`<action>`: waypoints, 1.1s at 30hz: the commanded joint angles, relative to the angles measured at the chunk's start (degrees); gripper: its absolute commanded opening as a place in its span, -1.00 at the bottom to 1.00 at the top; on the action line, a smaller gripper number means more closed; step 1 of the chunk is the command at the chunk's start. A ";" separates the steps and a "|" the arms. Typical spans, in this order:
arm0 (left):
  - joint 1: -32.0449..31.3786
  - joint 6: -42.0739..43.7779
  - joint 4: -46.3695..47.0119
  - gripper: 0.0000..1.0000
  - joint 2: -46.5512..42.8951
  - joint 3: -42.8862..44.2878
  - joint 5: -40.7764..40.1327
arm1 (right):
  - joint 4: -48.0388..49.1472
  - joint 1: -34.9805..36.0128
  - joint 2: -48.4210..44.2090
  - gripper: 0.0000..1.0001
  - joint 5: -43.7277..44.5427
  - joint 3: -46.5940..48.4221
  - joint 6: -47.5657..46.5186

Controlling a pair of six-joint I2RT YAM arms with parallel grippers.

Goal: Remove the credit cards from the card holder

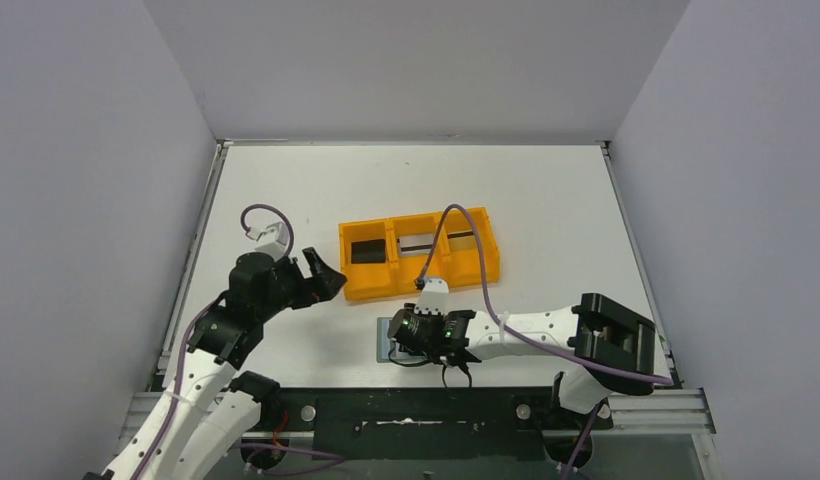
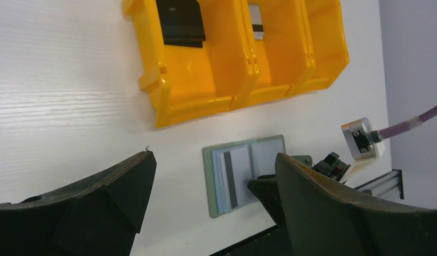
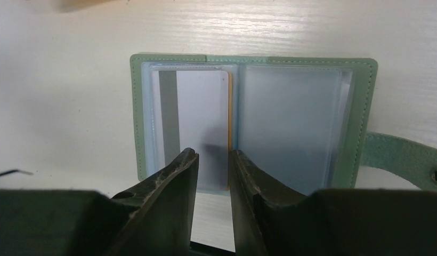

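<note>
The card holder point(image 3: 360, 106) lies open and flat on the table, green outside and pale blue inside, its tab point(image 3: 403, 154) out to the right. Its left pocket holds a credit card point(image 3: 197, 112) with a pale face, a grey stripe and a thin tan edge. My right gripper point(image 3: 212, 153) hovers over that card's near edge, jaws narrowly apart with nothing between them. From above, the right gripper point(image 1: 411, 335) covers most of the holder point(image 1: 384, 340). A black card, a silvery card and a tan card lie in the orange tray. My left gripper point(image 1: 324, 272) is wide open and empty.
The orange three-compartment tray point(image 1: 371, 285) stands just beyond the holder; its right compartment point(image 2: 323, 37) shows a tan card. The purple cable point(image 1: 461, 225) of the right arm arcs over the tray. In the left wrist view the holder point(image 2: 211, 176) lies near the table's front edge point(image 2: 248, 240).
</note>
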 commanded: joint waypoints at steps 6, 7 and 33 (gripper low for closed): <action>-0.91 -7.33 8.32 0.30 11.51 -1.58 15.04 | 7.24 -2.73 1.05 -0.79 -2.14 -3.42 1.09; -1.91 -7.36 8.16 0.19 13.27 -1.66 14.50 | 7.39 -2.48 0.74 -0.83 -1.67 -3.71 1.51; -23.10 -11.78 19.33 -0.25 36.19 -1.16 7.31 | 41.67 -7.86 -9.78 -1.00 -14.35 -24.43 3.57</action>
